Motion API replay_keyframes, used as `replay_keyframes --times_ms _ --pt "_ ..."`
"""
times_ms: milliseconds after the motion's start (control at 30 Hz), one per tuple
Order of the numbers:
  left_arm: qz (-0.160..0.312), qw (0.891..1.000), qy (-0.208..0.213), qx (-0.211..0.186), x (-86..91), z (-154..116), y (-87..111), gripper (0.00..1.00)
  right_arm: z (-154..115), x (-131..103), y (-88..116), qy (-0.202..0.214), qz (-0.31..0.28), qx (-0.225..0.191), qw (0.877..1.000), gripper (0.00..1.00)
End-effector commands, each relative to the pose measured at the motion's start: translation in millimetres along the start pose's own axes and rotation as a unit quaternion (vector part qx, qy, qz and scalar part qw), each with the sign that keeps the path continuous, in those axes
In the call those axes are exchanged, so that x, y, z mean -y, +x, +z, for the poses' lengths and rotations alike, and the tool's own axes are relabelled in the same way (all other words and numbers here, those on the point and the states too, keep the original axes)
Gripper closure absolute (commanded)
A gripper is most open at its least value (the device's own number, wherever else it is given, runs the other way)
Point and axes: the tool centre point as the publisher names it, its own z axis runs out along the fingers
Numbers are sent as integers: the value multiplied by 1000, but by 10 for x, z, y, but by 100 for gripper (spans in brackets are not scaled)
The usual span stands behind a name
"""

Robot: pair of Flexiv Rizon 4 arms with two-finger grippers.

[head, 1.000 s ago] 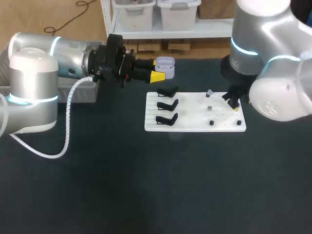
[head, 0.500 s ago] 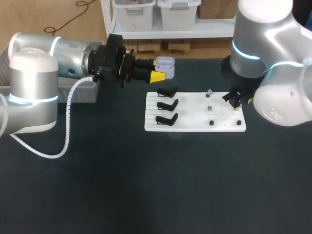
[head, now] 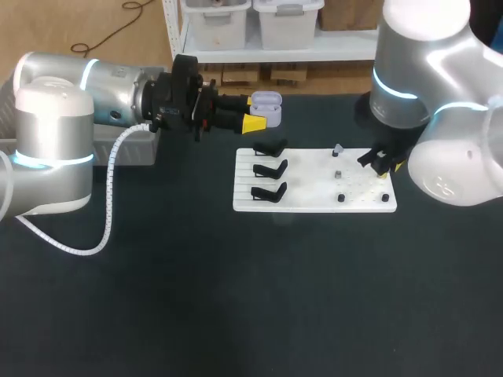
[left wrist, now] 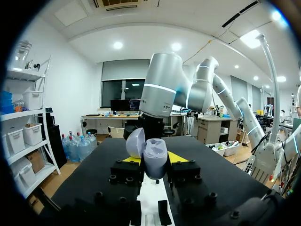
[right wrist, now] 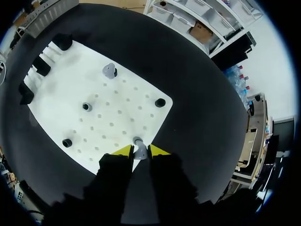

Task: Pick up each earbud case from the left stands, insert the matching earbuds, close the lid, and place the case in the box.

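Observation:
My left gripper (head: 259, 111) hangs in the air behind the white board (head: 314, 200), shut on a pale lilac earbud case (head: 267, 100) with its lid open. In the left wrist view the case (left wrist: 155, 151) stands upright between the yellow tips of that gripper (left wrist: 154, 163). My right gripper (head: 383, 166) is down at the board's right edge. In the right wrist view its (right wrist: 140, 153) yellow tips press on a small grey earbud (right wrist: 139, 146) from both sides. A second grey earbud (head: 337, 148) (right wrist: 109, 71) stands at the board's far side.
Three black stands (head: 269, 168) line the board's left part with nothing on them. Small black pegs (head: 341, 197) (right wrist: 160, 102) dot its right part. Dark table surface surrounds the board (right wrist: 70, 103).
The right gripper's fingers have closed in on the earbud at the board's edge, and that arm has shifted slightly. The left arm and the case have not moved.

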Motion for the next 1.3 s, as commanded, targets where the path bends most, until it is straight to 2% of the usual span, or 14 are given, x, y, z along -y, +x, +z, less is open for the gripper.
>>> replay_keyframes --times_ms 33,300,467,633,833,1300 --pt "1 1000 -1 1 2 3 8 100 -5 0 7 0 0 0 1000 100" --pt "1 1000 -1 1 2 3 8 100 -232 36 24 5 14 1 1000 100" --pt "1 1000 -1 1 2 3 8 100 -506 58 13 2 50 -16 999 100" --pt "1 1000 -1 1 2 3 8 100 -767 32 -22 -25 104 -34 994 100" --pt "1 1000 -1 1 2 3 8 100 -992 -93 -60 -12 141 -40 989 100" --pt "1 1000 -1 1 2 3 8 100 -1016 -113 -61 -5 148 -37 988 100"
